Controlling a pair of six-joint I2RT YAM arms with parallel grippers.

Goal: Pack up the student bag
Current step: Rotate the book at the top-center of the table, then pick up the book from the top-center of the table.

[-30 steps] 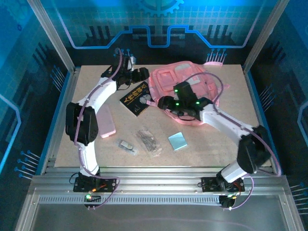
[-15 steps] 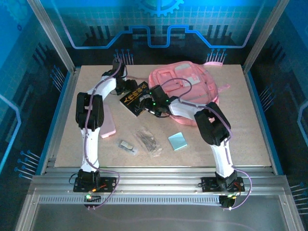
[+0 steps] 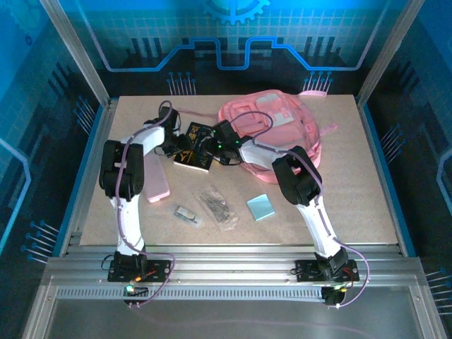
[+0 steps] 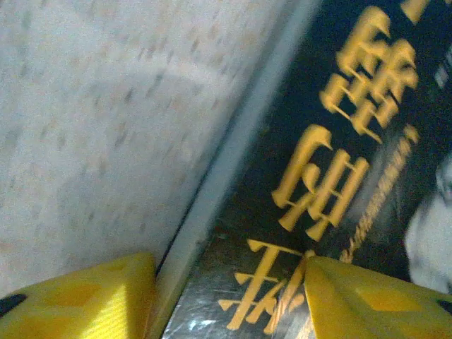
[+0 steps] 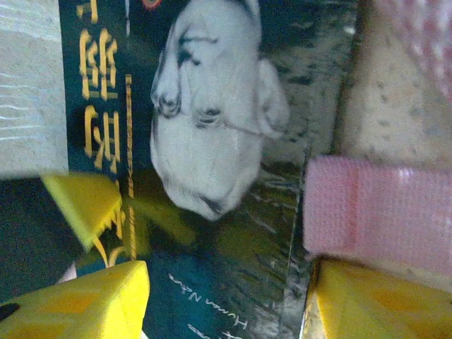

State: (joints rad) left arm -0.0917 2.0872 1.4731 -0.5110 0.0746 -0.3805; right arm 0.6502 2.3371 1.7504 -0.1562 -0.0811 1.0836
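The student bag [image 3: 282, 123], big, soft and pink, lies at the back middle-right of the table. Just left of it lies a black book with yellow lettering [image 3: 195, 159]. My left gripper [image 3: 176, 145] is low at the book's left edge. In the left wrist view it [image 4: 226, 265] stands open, one yellow finger over the table and the other on the book cover [image 4: 332, 141]. My right gripper [image 3: 214, 145] is at the book's right side. It [image 5: 229, 272] is open across the book [image 5: 212, 106], with a pink bag strap [image 5: 374, 212] over its right finger.
A pink flat case [image 3: 157, 180] lies by the left arm. In front sit a small clear packet [image 3: 187, 212], a clear bag of dark bits [image 3: 219, 207] and a light blue pad [image 3: 261, 207]. Metal frame posts ring the table.
The right arm has swung left from the bag to the book. The left gripper has come down onto the book's left edge and its jaws have narrowed. The book has turned a little.
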